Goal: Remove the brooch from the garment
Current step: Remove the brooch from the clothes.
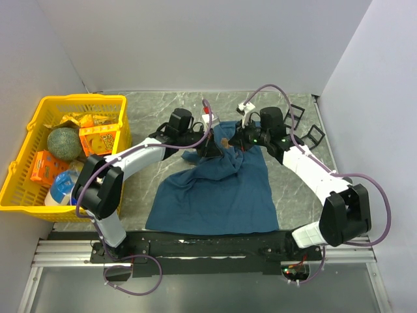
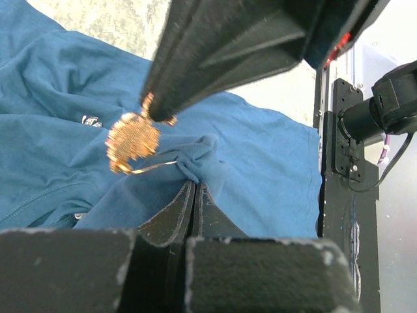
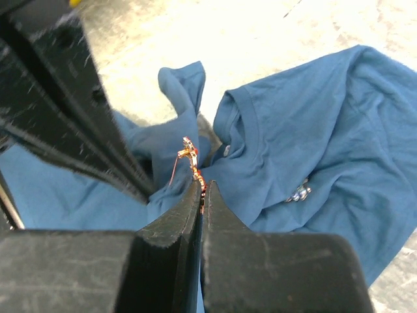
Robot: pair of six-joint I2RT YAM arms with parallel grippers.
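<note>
Two grippers meet over one teal garment [image 1: 221,192] bearing one gold brooch [image 2: 133,140]. The right gripper [image 3: 202,189] pinches the brooch, and the left gripper [image 2: 195,193] clamps cloth just beside its pin.

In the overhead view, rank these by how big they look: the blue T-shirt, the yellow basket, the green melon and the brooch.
1. T-shirt and yellow basket: they cover a similar spread, too close to rank.
2. green melon, inside the basket.
3. brooch, only a tiny gold speck at the shirt's far end.
</note>
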